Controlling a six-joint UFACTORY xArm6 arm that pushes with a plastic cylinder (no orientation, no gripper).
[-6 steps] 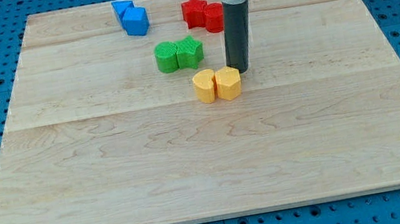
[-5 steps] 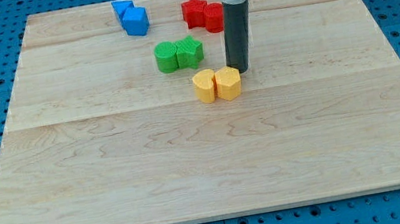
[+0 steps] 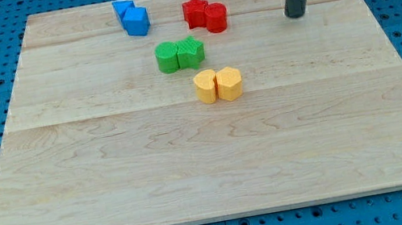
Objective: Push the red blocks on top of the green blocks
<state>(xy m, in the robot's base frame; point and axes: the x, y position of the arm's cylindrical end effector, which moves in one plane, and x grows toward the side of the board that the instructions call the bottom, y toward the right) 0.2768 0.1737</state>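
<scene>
Two red blocks (image 3: 205, 14) sit touching each other near the view's top, centre. One looks star-like, the other rounded. Two green blocks (image 3: 180, 54) sit touching each other just below and left of the red ones, a small gap apart from them. My tip (image 3: 297, 15) rests on the board to the right of the red blocks, well apart from them and touching no block.
Two blue blocks (image 3: 131, 17) sit together at the view's top left of the red pair. Two yellow blocks (image 3: 218, 84) sit together below the green pair. The wooden board (image 3: 210, 168) lies on a blue pegboard.
My tip has moved from just above the yellow blocks up and to the right, to the right of the red blocks. No block has moved.
</scene>
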